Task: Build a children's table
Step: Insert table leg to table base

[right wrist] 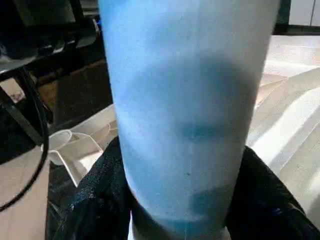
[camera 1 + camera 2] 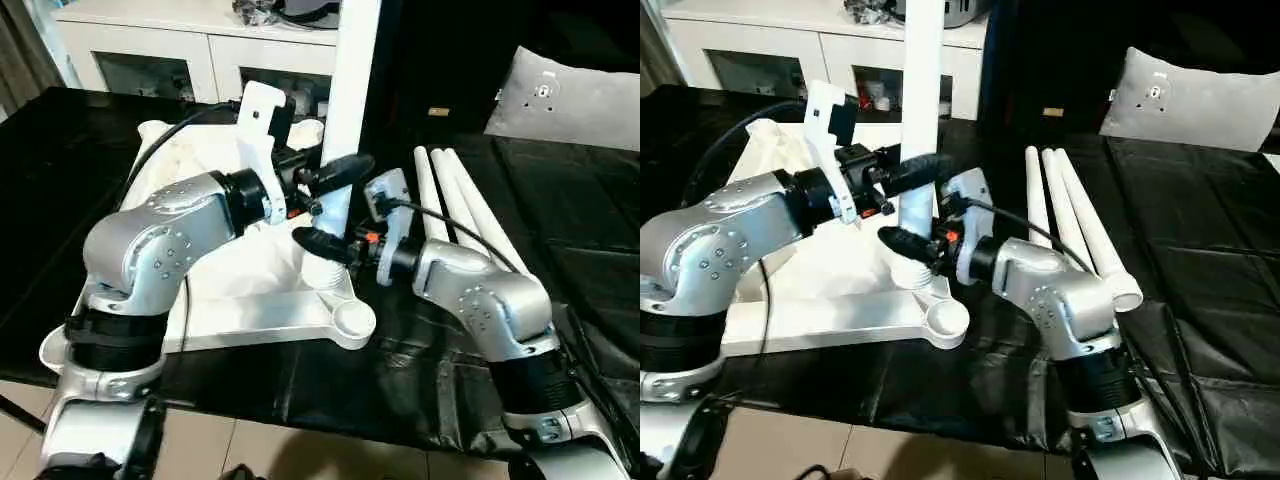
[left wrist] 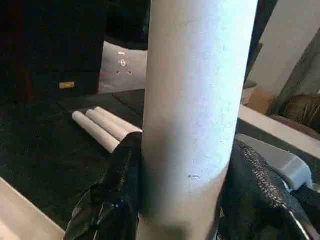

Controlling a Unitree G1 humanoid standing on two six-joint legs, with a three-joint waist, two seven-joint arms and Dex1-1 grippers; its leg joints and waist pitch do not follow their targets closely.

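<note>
The top (image 2: 250,300) lies underside up on the black cloth (image 2: 560,230), so its round sockets face upward for you. One leg (image 2: 350,90) stands upright with its foot in a socket along the top's near edge; beside it the near corner socket (image 2: 352,320) is open.

Left gripper (image 2: 335,172): pinching the leg partway up. In the left wrist view the shaft fills the gap between the two black fingers (image 3: 112,200), which lie against it on both sides. Held high, this grip seems meant to keep the leg vertical.

Right gripper (image 2: 322,243): pinching the same leg lower down, just above the socket. The right wrist view shows its fingers (image 1: 95,200) wrapped around the shaft. Held low, it is placed to guide and press the foot home.

Three spare legs (image 2: 460,205) lie side by side on the cloth to your right, near the right forearm and within easy reach. A cabinet (image 2: 190,45) stands behind the top; a pillow (image 2: 570,100) rests at the far right.

Judged stage: first leg being seated, three to go. Keep the shaft plumb; a tilt could jam it in the socket.
</note>
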